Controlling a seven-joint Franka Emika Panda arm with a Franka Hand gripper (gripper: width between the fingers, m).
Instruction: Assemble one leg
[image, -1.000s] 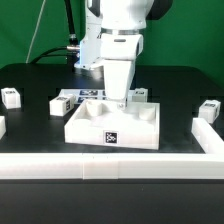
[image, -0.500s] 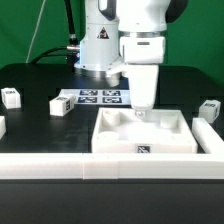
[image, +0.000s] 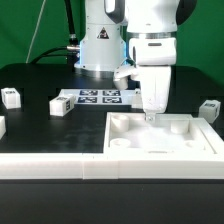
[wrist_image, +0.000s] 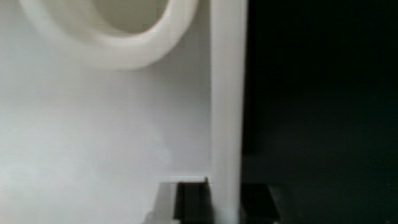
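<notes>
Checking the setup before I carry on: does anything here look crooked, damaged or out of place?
Nothing stands out. The tabletop lies flat, square to the front rail, with the gripper clamped on its far rim. The loose legs sit apart on the table.

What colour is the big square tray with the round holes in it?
White: the large square plastic tabletop, best seen in the exterior view.

The tabletop (image: 150, 147) looks like smooth white plastic with a soft satin sheen, closer to matt than shiny. Under it, the table (image: 40, 80) is dull black. Near the tabletop, the leg (image: 60, 105) looks like matching white plastic — its tag is flat matt print.
</notes>
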